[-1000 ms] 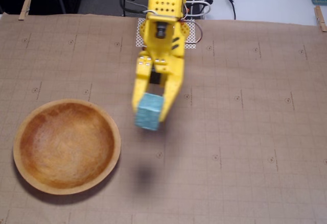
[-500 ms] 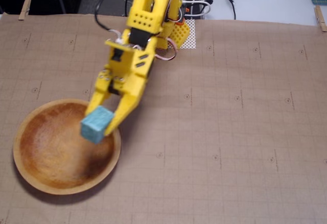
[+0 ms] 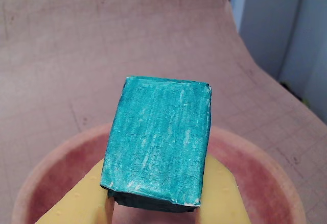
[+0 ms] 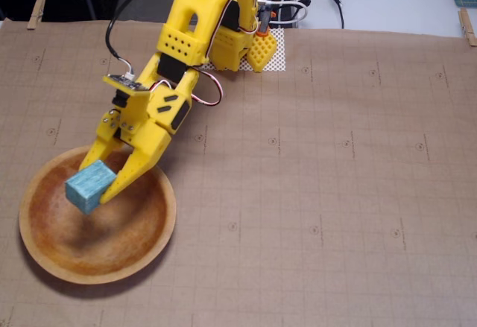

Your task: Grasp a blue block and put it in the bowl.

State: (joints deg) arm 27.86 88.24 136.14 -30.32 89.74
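The blue block (image 4: 89,185) is pinched between the 2 yellow jaws of the gripper (image 4: 95,191) and hangs above the inside of the bowl (image 4: 160,226), over its upper-left part in the fixed view. In the wrist view the blue block (image 3: 159,140) fills the centre, with the bowl's rim (image 3: 265,175) curving behind and below it.

The main risk I see is a high release: the block looks clear of the bowl's floor, so if the jaws let go here it could bounce on the hard wood or roll up the shallow wall toward the near rim. A second risk is that the block, which sits tilted in the grip, clings to 1 jaw as they part and gets flung sideways onto the paper-covered worktop (image 4: 335,193).

The arm (image 4: 190,33) reaches from its base at the top edge down and to the left in the fixed view, wrist nearly level, jaws pointing out over the bowl.
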